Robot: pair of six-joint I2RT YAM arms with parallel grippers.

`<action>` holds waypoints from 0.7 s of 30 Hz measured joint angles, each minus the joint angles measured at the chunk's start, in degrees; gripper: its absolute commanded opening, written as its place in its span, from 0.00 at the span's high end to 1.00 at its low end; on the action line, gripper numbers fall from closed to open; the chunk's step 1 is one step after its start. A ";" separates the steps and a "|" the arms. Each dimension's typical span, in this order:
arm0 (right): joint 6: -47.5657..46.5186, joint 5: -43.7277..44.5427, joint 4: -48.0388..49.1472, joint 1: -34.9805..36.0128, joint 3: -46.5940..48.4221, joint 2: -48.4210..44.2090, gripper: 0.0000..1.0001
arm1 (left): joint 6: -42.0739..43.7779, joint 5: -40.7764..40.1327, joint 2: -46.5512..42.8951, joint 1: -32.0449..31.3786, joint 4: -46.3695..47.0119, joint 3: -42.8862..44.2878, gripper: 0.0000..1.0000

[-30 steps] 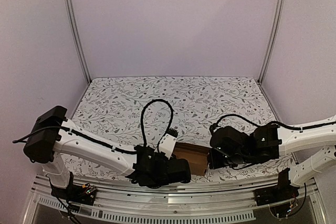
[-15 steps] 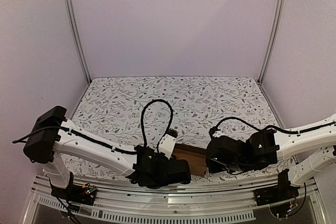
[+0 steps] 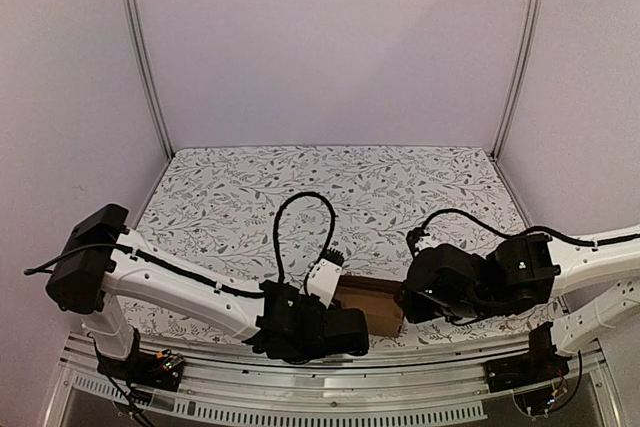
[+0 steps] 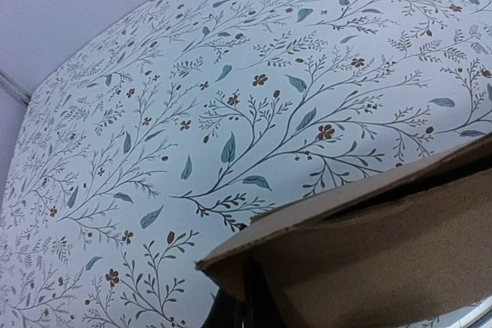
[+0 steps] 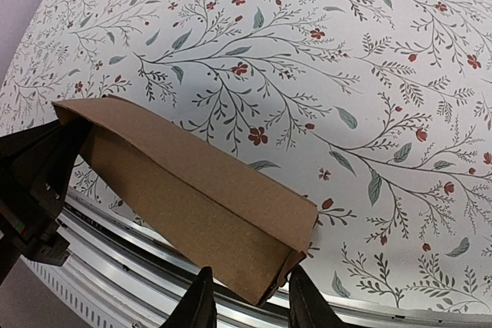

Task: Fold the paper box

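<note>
Top view: the paper box (image 3: 372, 304), brown and folded up, sits low over the near edge of the floral cloth (image 3: 250, 197), between the two wrists. left gripper (image 3: 338, 309) meets the box's left end and right gripper (image 3: 403, 305) is at its right end. The finger gap can't be read from up here for either one. Metal rail (image 3: 400, 387) runs just below both.

Left wrist view: the paper box (image 4: 369, 251) fills the lower right, with one corner sticking out just past the fingers (image 4: 229, 311). Only a dark sliver of finger shows under that corner, right against the cardboard. The fingers are pressed together, pinching the box edge. Floral cloth (image 4: 231, 74) lies beyond the fingertips.

Right wrist view: right gripper (image 5: 250, 276) has its fingers (image 5: 201, 301) spread apart, one each side of the box's near end. Can't tell whether either pad touches the cardboard. The paper box (image 5: 192, 190) runs away from the fingertips toward the upper left as a long flattish carton with a folded top flap. At its far end the black left gripper (image 5: 34, 178) is clamped onto the cardboard. Floral cloth (image 5: 384, 74) is ahead and to the right of the fingers. Metal rail (image 5: 131, 255) lies under the box, left of the fingers.
</note>
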 measured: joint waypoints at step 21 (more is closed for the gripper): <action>-3.91 6.75 -6.16 -0.46 2.49 0.52 0.73 | 0.07 0.37 0.63 -0.07 0.02 1.07 1.00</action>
